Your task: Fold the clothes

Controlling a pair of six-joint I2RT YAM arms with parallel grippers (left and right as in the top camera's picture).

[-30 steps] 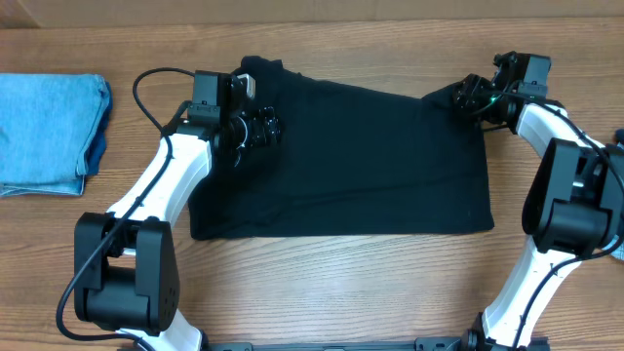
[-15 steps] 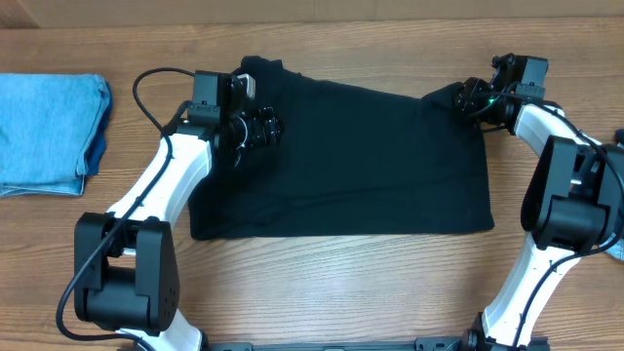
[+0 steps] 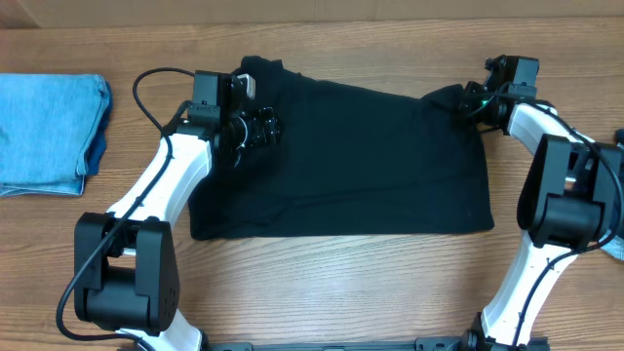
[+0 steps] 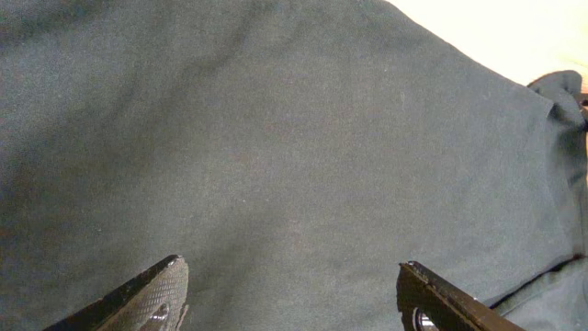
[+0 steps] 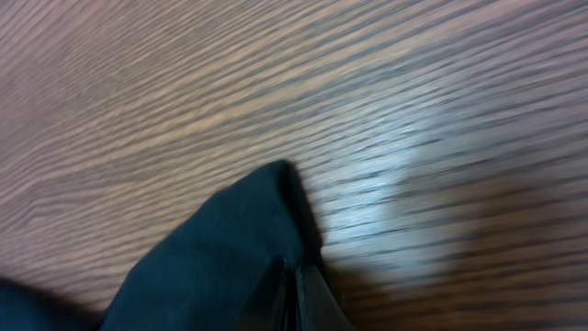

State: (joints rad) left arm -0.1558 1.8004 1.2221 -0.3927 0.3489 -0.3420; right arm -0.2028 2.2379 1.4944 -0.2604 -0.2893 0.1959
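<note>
Barely begun: the right claw [image 3: 472, 97] pinches a corner of the black T-shirt [image 3: 341, 166], the left claw [image 3: 263, 128] gapes above it — shirt flat on the table [image 3: 322, 292], folded over on itself — blue denim [image 3: 44, 132] already folded aside.

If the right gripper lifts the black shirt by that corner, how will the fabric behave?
Likely floppy: the shirt lies flat with soft wrinkles, so it should drape and trail from the right gripper, shut on its corner. Probably light, being thin cloth. One pinch point will probably bunch it, since it is far wider than the jaws.
</note>
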